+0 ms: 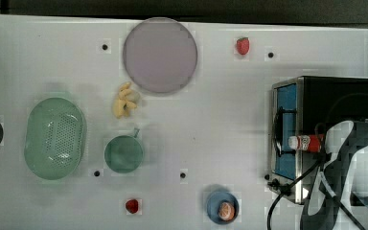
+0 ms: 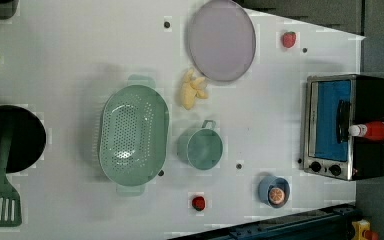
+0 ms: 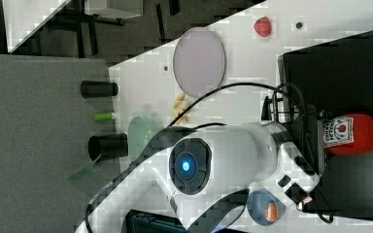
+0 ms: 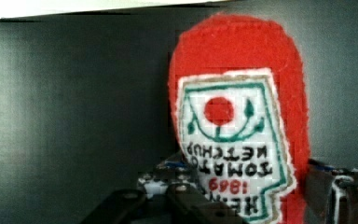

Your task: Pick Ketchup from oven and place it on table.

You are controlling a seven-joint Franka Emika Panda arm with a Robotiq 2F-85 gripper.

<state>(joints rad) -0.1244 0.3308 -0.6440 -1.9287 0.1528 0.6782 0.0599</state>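
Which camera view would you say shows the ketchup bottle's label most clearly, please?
The wrist view: the ketchup is close up, its label lettering readable. The right view shows the label smaller on the bottle's red body; the top view and left view show a small bottle lying on the oven.

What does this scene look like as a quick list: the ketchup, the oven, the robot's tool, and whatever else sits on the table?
ketchup: red bottle, lying on top of the oven, cap over its front edge
oven: black, at the top view's right, door shut
tool: at the bottle, one finger either side of it
table: white
other items: plate, colander, cup, two strawberries
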